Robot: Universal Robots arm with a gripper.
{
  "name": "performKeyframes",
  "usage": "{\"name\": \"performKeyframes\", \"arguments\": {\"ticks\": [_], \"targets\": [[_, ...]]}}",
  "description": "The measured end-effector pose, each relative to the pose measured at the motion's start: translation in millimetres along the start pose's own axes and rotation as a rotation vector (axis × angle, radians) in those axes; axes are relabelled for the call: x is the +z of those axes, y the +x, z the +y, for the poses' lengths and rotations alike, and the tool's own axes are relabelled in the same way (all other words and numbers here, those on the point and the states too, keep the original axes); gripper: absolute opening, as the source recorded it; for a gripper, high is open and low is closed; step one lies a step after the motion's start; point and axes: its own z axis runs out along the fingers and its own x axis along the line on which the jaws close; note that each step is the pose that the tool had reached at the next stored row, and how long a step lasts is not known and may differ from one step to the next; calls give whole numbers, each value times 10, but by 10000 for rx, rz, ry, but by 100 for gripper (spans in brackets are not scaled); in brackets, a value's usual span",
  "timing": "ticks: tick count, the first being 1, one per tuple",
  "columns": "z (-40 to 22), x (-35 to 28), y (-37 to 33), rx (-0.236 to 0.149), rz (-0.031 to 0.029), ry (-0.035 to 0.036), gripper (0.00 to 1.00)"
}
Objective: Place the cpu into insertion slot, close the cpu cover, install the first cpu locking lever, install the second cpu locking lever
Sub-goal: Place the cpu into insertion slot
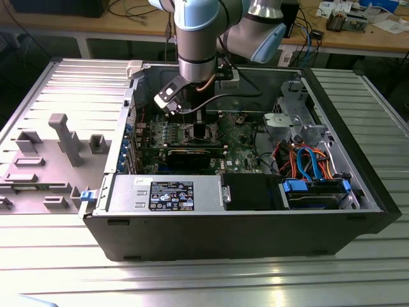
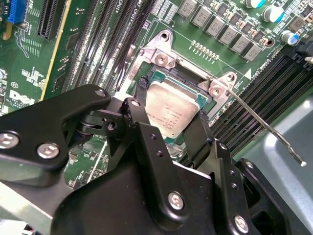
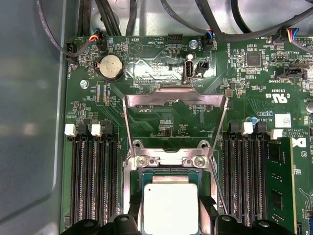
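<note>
The cpu (image 2: 173, 110) is lying flat with its metal top upward, squared to the insertion slot (image 2: 182, 73) and sitting within its frame. Being square, it is showing no long axis. The hand (image 2: 171, 111) is clasping the cpu, with one finger on each of two opposite edges. The cpu cover (image 3: 176, 98) is standing raised behind the slot. The arm (image 1: 198, 38) is reaching straight down into the computer case (image 1: 255, 224).

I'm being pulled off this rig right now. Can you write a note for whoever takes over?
The gripper is shut on the cpu, one finger on each of two opposite edges.
The cpu lies in the insertion slot; I cannot tell whether it is fully seated.
The cpu cover stands open.
One locking lever sticks out unlatched.
Left: cover not closed, neither lever installed.
</note>
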Motion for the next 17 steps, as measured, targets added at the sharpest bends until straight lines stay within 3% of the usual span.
{"name": "performKeyframes", "arguments": {"ticks": [9, 11, 17], "targets": [[4, 1, 1, 4, 0, -7, 55], [5, 6, 3, 5, 11, -12, 62], [3, 1, 1, 7, 1, -2, 62]]}}
